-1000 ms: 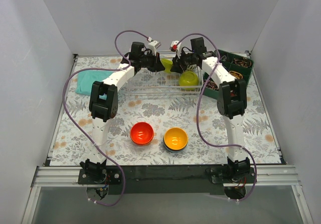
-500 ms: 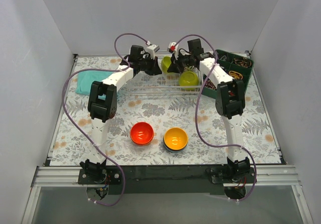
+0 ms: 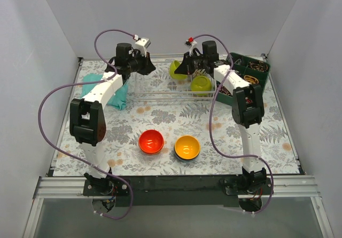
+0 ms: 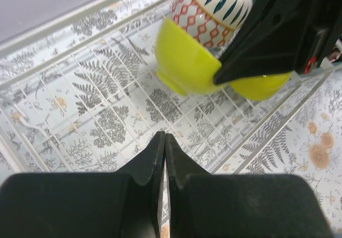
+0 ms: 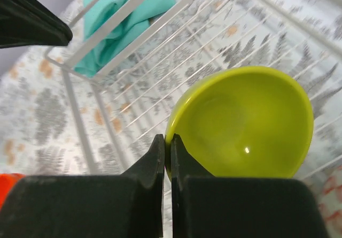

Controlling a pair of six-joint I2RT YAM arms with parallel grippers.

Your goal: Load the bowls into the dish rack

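My right gripper point(image 5: 167, 142) is shut on the rim of a lime-green bowl point(image 5: 246, 126), holding it tilted above the white wire dish rack point(image 3: 160, 91). In the top view that bowl point(image 3: 175, 70) hangs at the rack's back, at the right gripper point(image 3: 183, 70). A second lime-green bowl point(image 3: 201, 83) lies in the rack's right end, and a blue-patterned bowl point(image 4: 214, 6) shows behind them. My left gripper point(image 4: 164, 136) is shut and holds nothing, over the rack's left part point(image 3: 150, 69). A red-orange bowl point(image 3: 151, 141) and an orange-yellow bowl point(image 3: 187, 146) sit on the near mat.
A teal cloth point(image 3: 104, 86) lies left of the rack, under the left arm. A dark green compartment tray point(image 3: 251, 72) of small items stands at the back right. Purple cables loop beside both arms. White walls close in the table.
The right gripper has shut on the lime-green bowl's rim. The left arm has swung away to the left, off the bowl, and its gripper stays shut.
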